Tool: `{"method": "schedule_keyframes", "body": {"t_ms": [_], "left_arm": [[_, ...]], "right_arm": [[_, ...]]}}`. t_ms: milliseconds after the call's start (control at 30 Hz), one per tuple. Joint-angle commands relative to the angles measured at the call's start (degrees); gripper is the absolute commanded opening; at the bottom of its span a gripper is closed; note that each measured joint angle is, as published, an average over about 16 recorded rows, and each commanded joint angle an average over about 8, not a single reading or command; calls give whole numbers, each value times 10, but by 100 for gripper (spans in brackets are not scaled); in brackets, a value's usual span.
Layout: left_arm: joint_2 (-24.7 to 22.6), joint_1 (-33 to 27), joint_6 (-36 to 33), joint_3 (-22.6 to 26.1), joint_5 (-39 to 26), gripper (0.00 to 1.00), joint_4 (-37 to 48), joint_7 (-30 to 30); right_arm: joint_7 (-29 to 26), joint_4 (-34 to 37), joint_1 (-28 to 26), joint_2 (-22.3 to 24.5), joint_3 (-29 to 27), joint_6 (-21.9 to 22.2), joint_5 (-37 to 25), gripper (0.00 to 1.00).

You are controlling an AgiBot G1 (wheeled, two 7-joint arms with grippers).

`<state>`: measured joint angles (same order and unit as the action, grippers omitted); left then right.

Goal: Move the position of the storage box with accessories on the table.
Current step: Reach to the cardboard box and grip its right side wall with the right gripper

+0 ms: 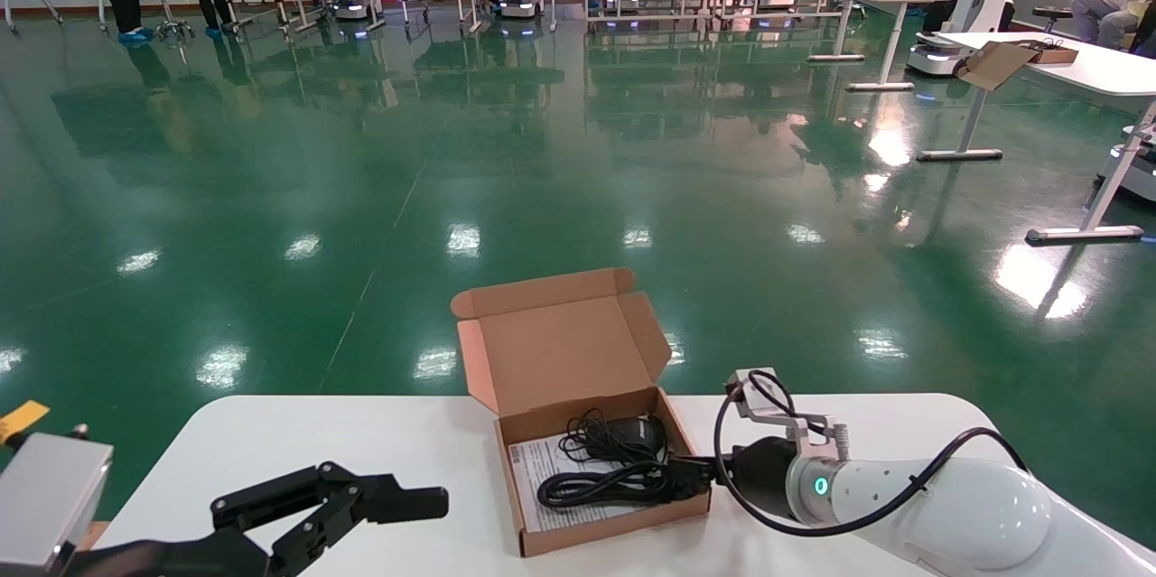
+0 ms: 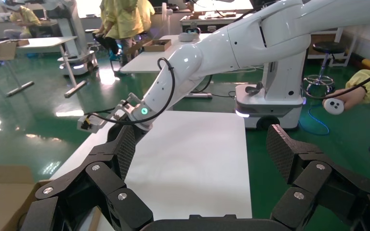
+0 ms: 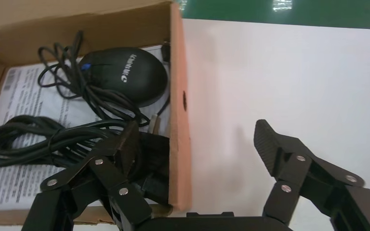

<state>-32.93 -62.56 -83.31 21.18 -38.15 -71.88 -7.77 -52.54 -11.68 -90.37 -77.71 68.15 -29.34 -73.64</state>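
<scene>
The storage box is an open brown cardboard mailer on the white table, with its lid standing up at the back. Inside lie a black mouse, a coiled black cable and a printed white sheet. My right gripper is open and straddles the box's right wall: one finger is inside over the cable, the other outside over the table. The mouse lies further in. My left gripper is open and empty over the table's front left.
The box stands near the table's far edge, with green floor beyond. In the left wrist view the left gripper faces bare tabletop, a box corner and the right arm. Other desks, carts and most people are far off.
</scene>
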Motion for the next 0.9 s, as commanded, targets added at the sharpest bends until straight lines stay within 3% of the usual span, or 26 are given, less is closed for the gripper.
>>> {"method": "schedule_keyframes", "body": {"t_ms": [33, 900], "left_arm": [[0, 0, 0, 0, 0, 100, 0, 0], [0, 0, 0, 0, 0, 100, 0, 0]], "right_arm": [[0, 2, -1, 0, 1, 3, 2, 0], [18, 13, 1, 1, 9, -5, 26, 0]]}}
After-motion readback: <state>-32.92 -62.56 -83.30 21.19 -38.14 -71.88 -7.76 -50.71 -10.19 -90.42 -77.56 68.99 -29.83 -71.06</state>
